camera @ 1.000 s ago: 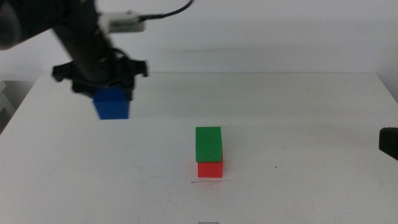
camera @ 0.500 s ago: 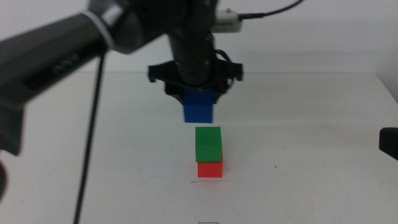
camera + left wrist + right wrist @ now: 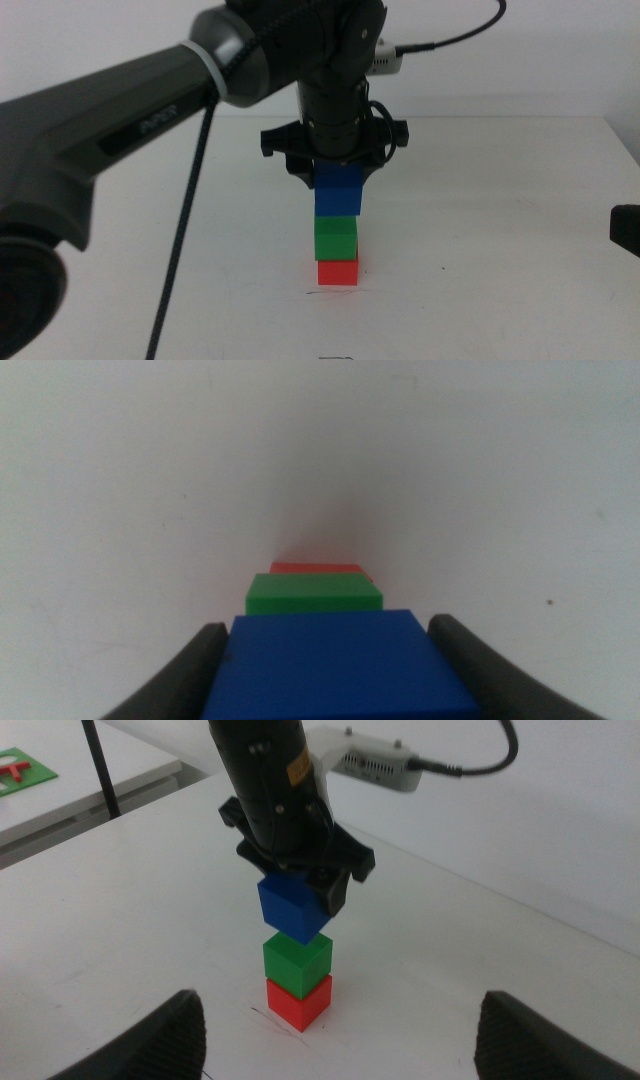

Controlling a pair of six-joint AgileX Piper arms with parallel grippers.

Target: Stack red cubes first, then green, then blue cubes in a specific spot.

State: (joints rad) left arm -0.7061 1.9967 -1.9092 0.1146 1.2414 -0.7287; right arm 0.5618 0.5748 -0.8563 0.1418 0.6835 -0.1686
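Observation:
A red cube sits on the white table just behind a thin dark line marking the specific spot. On it rests the green cube. My left gripper is shut on the blue cube, holding it directly over the green one; whether the two touch cannot be told. The left wrist view has the blue cube between the fingers, with green and red beyond. In the right wrist view the blue cube looks slightly turned against the green. My right gripper waits open at the table's right side.
The left arm's black cable hangs down across the left half of the table. The table's far edge runs behind the stack. A green and red item lies on another surface far off.
My left gripper carried the blue cube from the far left across to above the stack, then lowered it until it sits right over the green cube. The right arm stayed still.

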